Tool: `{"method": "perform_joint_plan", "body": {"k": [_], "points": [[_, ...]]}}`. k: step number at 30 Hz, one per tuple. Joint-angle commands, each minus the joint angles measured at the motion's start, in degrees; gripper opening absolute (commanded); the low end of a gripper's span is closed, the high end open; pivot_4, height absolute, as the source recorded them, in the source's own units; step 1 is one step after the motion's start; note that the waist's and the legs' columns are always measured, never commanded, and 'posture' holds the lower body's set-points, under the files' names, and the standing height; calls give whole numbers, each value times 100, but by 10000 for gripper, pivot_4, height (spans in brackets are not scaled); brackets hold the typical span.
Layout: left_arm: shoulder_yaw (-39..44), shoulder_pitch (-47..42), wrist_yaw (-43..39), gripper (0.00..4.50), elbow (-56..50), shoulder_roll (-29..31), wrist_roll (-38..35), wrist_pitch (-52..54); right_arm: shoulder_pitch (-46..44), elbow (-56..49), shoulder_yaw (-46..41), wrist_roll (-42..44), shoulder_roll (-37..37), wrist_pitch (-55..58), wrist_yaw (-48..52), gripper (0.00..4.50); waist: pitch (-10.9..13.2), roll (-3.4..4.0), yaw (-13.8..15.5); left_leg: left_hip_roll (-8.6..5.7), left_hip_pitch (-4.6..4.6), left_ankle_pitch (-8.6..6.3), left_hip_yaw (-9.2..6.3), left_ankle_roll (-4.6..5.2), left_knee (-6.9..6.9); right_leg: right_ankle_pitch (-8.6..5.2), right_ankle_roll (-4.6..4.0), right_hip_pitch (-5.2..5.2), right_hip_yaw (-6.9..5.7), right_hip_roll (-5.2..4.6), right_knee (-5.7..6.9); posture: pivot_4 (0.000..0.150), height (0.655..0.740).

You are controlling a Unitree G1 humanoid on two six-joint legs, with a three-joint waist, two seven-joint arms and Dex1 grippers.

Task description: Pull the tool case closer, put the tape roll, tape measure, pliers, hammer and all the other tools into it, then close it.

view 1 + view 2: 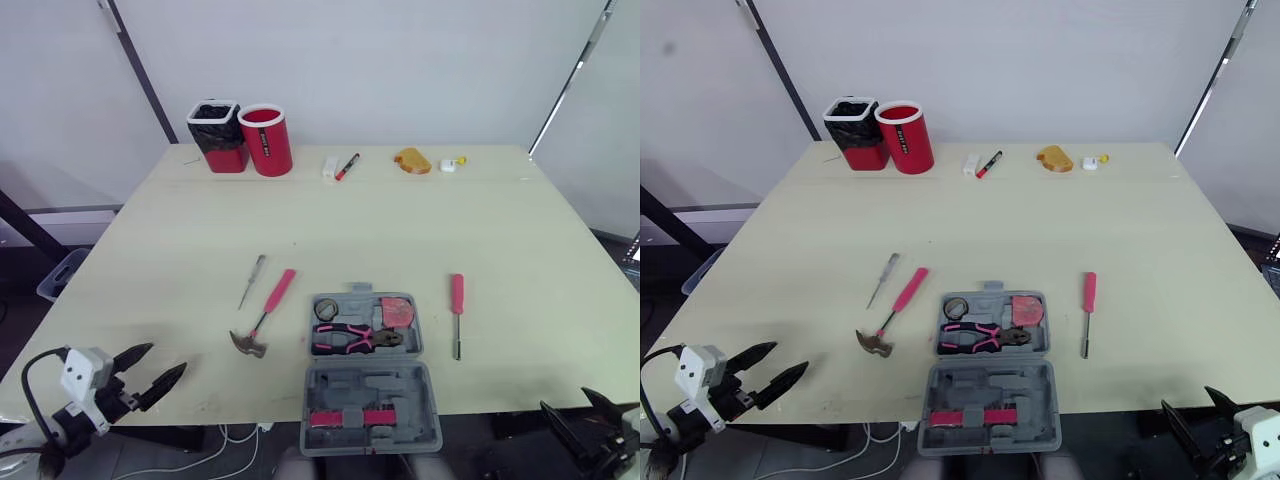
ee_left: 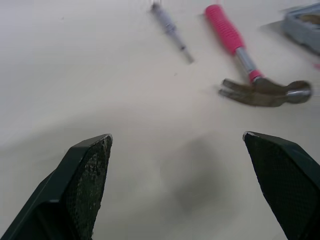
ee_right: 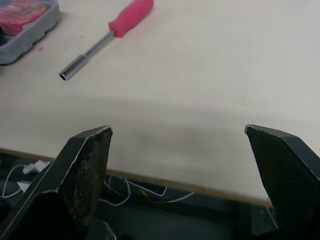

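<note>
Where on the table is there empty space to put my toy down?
The wide middle strip, between the red cups at the back and the hammer and tool case in front, is bare. So is the right side past the pink screwdriver. Around the case it's crowded.

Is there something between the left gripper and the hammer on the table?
Nothing visible does. Only bare table lies between the open left gripper and the hammer; the thin grey tool lies farther off, beside the handle.
</note>
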Motion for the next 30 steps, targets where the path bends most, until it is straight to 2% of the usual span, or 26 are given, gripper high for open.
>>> {"method": "perform_joint_plan", "body": {"k": [1, 10, 11, 12, 13, 14, 15, 19, 21, 22, 30], "points": [[-182, -162, -461, 45000, -380, 314, 15, -16, -150, -370, 112, -34, -251, 184, 62, 44702, 0, 0, 5, -1, 0, 0, 0, 0, 0, 0, -1, 1, -1, 2, 0, 1500, 7400], [-1167, -605, -1048, 45000, -1072, 372, 236, 199, -1046, -865, 902, -210, -788, 748, 304, 44702, 3, 5, -2, -11, -5, 1, 1, 2, -1, 2, 1, 3, 1, 43, -8, 1500, 7400], [-1287, -660, -1126, 45000, -1155, 363, 226, 264, -1218, -916, 1020, -198, -878, 892, 355, 40828, 3, 5, -2, -9, -4, 1, 2, 2, -1, 3, 1, 3, 4, 52, -8, 1500, 7400], [-1382, -705, -1180, 40839, -1212, 365, 218, 317, -1363, -953, 1112, -176, -951, 1039, 382, 39324, 3, 5, -2, -9, -5, 1, 1, 3, -1, 3, 2, 3, 4, 53, -8, 1500, 7400], [-1454, -743, -1213, 39389, -1247, 364, 223, 336, -1477, -967, 1183, -197, -1006, 1125, 401, 37498, 4, 5, 0, -7, -4, 2, -1, 3, -1, 3, 2, 4, 6, 61, -8, 1500, 7400], [-1527, -779, -1261, 36379, -1287, 370, 231, 357, -1585, -977, 1279, -233, -1081, 1191, 456, 33419, 3, 6, 4, -7, -4, 2, -2, 3, -1, 3, 1, 4, 7, 63, -8, 1500, 7400], [-1589, -817, -1297, 32380, -1314, 374, 241, 371, -1680, -979, 1365, -262, -1137, 1254, 498, 29093, 4, 6, 4, -7, -4, 2, -5, 3, -1, 4, 1, 4, 7, 66, -8, 1500, 7400], [-1904, -1021, -1449, 11653, -1356, 386, 358, 431, -2164, -912, 1826, -444, -1320, 1507, 660, 8417, 4, 5, 9, -6, -4, 2, -9, 3, -1, 15, 20, 4, 7, 73, -7, 1500, 7400], [-2103, -1108, -1557, 2114, -1331, 412, 517, 368, -2434, -800, 2084, -584, -1389, 1620, 764, 0, 4, 5, 10, -6, -5, 2, -8, 3, -1, 15, 21, 4, 7, 73, -7, 1500, 7400], [-2190, -1147, -1599, 648, -1337, 416, 573, 361, -2568, -737, 2204, -647, -1420, 1678, 814, 0, 4, 5, 11, -6, -5, 2, -7, 4, 0, 16, 21, 4, 8, 74, -7, 1500, 7400], [-2775, -1589, -1691, 648, -1195, 290, 909, 336, -3413, -199, 3176, -1430, -1626, 1698, 1187, 0, 4, 5, 16, -7, -7, 2, -9, 4, 4, 16, 21, 5, 9, 76, -6, 1500, 7400]]}}
